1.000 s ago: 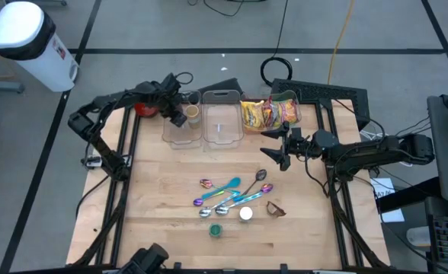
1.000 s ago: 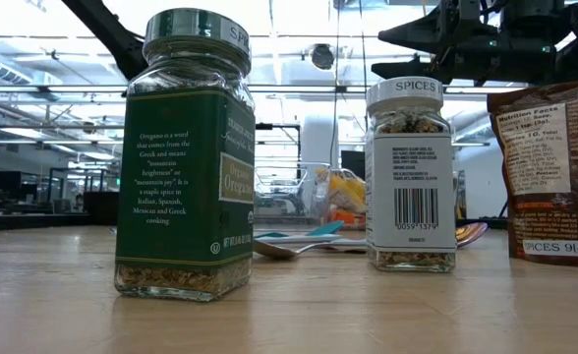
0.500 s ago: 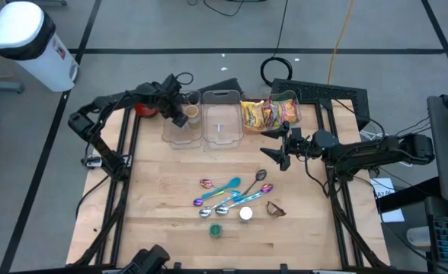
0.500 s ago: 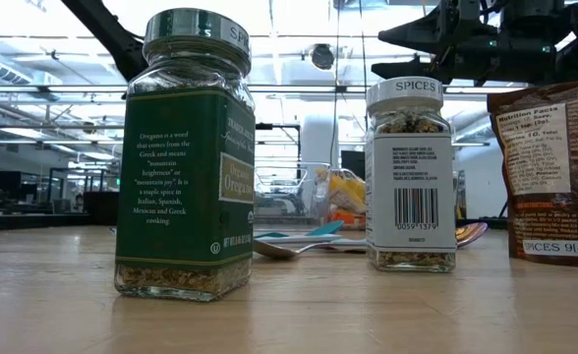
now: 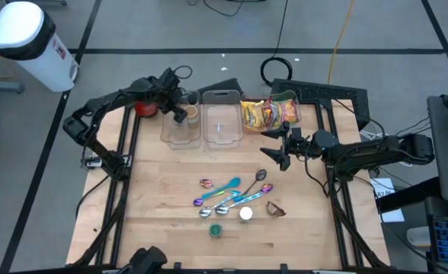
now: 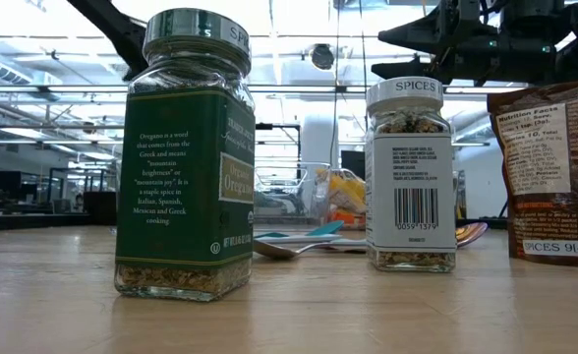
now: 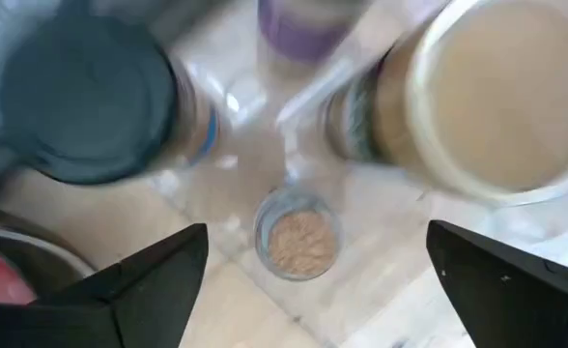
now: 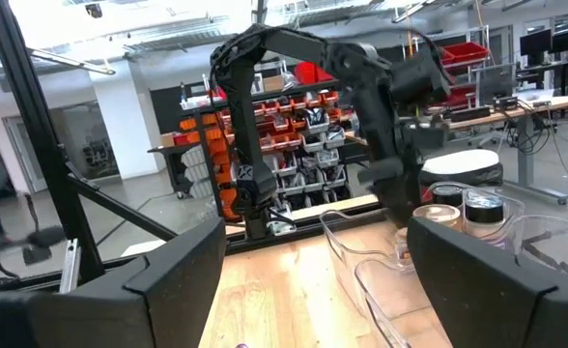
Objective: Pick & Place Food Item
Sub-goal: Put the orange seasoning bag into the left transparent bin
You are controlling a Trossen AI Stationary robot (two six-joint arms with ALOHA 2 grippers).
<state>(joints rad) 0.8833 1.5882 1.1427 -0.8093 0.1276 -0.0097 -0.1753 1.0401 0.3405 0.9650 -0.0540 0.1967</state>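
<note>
My left gripper [image 7: 318,290] hangs open over the left clear bin [image 5: 180,125] at the table's far side, pointing down into it. Below its fingers a small jar of tan spice [image 7: 298,232] stands upright on the bin's floor, touched by neither finger. Around it in the bin stand a dark-lidded jar [image 7: 86,97] and a cream-lidded jar [image 7: 487,97]. My right gripper [image 5: 280,150] waits open above the table's right side, its fingers [image 8: 168,280] holding nothing.
A middle clear bin [image 5: 222,120] and a bin of snack packets [image 5: 270,113] stand beside the left one. Coloured spoons [image 5: 228,194], a green oregano jar [image 6: 184,152], a white-lidded spice jar [image 6: 412,177] and a brown packet [image 6: 554,172] lie mid-table.
My left gripper has risen a little over the left bin and drawn slightly toward the table's far edge. The jars in the bin have stayed where they were.
</note>
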